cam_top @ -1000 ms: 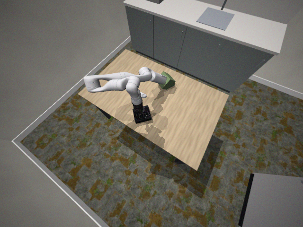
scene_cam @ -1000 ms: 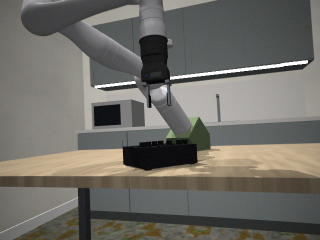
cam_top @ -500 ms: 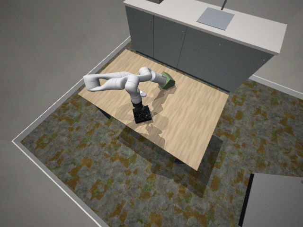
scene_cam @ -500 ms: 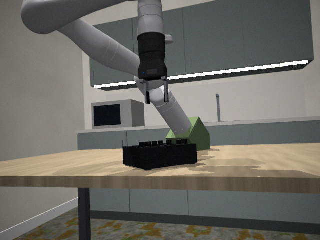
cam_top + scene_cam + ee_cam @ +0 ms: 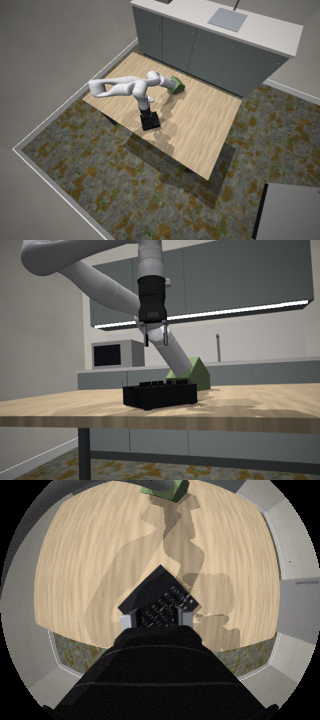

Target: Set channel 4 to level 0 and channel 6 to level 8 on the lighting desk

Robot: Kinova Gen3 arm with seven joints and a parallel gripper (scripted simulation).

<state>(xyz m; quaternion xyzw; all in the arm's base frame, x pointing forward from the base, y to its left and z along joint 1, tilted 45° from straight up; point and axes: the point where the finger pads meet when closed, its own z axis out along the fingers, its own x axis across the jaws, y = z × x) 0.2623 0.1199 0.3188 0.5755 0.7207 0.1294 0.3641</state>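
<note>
The lighting desk [image 5: 149, 121] [image 5: 160, 395] [image 5: 160, 599] is a black box standing on its feet on the wooden table [image 5: 204, 124] [image 5: 258, 400] [image 5: 74, 560]. A row of black fader caps [image 5: 162, 382] sticks up from its top. The scale marks and cap lines are too small to read. My gripper [image 5: 155, 339] [image 5: 157, 614] is open and empty. It points straight down and hangs well above the desk's fader caps. In the wrist view the desk shows between the two fingertips, turned at an angle.
The arm's green base block [image 5: 177, 85] [image 5: 200, 374] [image 5: 175, 486] stands on the table behind the desk. A grey counter [image 5: 219, 41] with a sink runs behind the table. A microwave [image 5: 113, 353] stands on it at the left.
</note>
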